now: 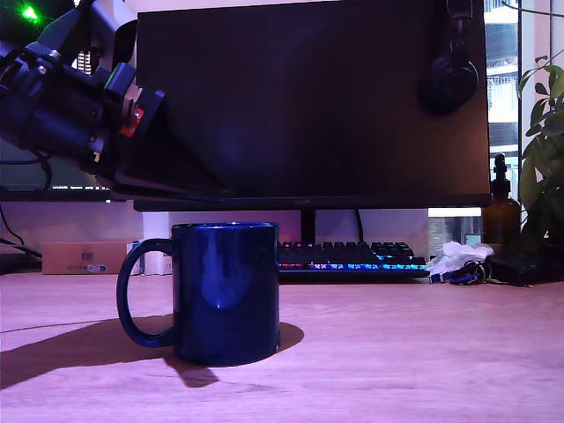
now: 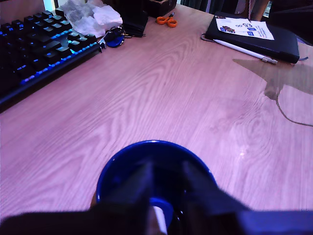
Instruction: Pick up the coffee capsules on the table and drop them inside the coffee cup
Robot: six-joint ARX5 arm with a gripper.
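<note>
coffee cup [image 1: 226,293] stood on the counter [image 1: 423,352] in the exterior view, arm raised beside it. in the wrist view, the fingers [image 2: 164,196] hung over its mouth, holding nothing, a white stick lying in the mug below; releasing seemed done.

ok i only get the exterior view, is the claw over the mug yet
Observer: Yes. The wrist view shows the claw right above the mug opening.
Operator: capsule in it
Observer: No capsule; a white stick shows between the fingers. It is not gripped but lying in the mug.
Operator: any more out on the desk
Observer: None that the wrist view shows on the desk, only other things, like scissors and a notebook further off.
</note>
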